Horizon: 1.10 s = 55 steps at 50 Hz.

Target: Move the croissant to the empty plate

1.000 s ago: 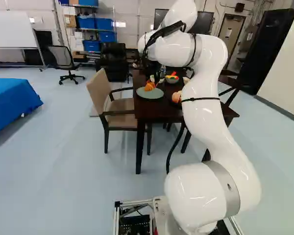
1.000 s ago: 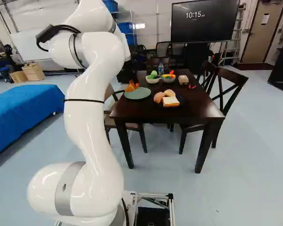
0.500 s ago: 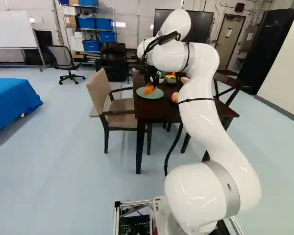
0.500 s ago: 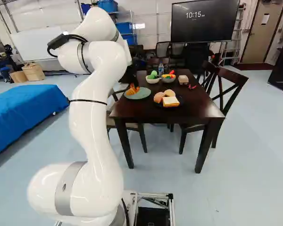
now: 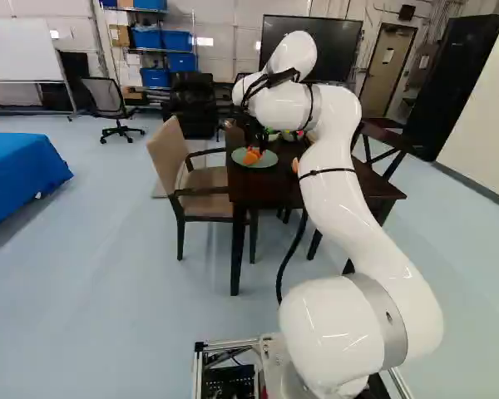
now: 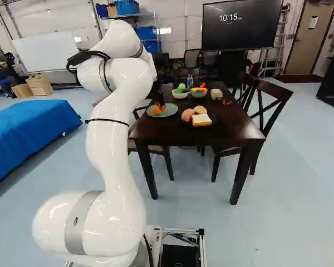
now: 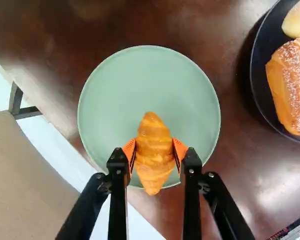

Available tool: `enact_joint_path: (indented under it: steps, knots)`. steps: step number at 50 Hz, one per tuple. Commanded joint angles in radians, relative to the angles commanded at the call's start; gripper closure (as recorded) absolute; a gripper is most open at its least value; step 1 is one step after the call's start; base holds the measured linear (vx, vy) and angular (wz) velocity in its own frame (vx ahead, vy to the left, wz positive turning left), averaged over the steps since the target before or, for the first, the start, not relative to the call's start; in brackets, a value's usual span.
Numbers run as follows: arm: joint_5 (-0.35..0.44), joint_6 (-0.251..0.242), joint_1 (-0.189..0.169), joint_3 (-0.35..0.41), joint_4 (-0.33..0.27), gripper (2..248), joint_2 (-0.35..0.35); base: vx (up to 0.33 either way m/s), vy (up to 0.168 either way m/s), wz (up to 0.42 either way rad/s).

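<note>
Lower now, croissant (image 7: 154, 152) in tool (image 6: 159, 105), black plate (image 7: 260, 82) near green plate (image 7: 140, 80)

Large dark screen (image 6: 239, 34): white digits "10:15", tiny letters after them, probably "AM".

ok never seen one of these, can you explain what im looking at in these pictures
The machine is a white robot arm on a moving base. Two pictures look ahead from behind it, left and right; the third looks along its black tool from the wrist. On the dark table are a green plate, a black plate of bread and two bowls. The tool grips the croissant from both sides, over the green plate; whether they touch I can't tell.
</note>
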Motion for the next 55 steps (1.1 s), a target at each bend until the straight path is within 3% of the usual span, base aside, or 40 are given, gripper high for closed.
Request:
enact_joint_path:
  steps: [6,7,11,12,16,17,22,23,27,28,55]
  knots:
    - [0.0,0.0,0.0,0.0,0.0,133,0.0,0.0,0.0,0.0]
    - [0.0,0.0,0.0,0.0,0.0,117,0.0,0.0,0.0,0.0]
    - [0.0,0.0,0.0,0.0,0.0,117,0.0,0.0,0.0,0.0]
    - [0.0,0.0,0.0,0.0,0.0,85,0.0,0.0,0.0,0.0]
    - [0.0,0.0,0.0,0.0,0.0,85,0.0,0.0,0.0,0.0]
    - [0.0,0.0,0.0,0.0,0.0,52,0.0,0.0,0.0,0.0]
    - [0.0,0.0,0.0,0.0,0.0,52,0.0,0.0,0.0,0.0]
    - [0.0,0.0,0.0,0.0,0.0,17,0.0,0.0,0.0,0.0]
    - [0.0,0.0,0.0,0.0,0.0,17,0.0,0.0,0.0,0.0]
    - [0.0,0.0,0.0,0.0,0.0,3,0.0,0.0,0.0,0.0]
    - [0.0,0.0,0.0,0.001,0.0,3,0.002,0.0,0.0,0.0]
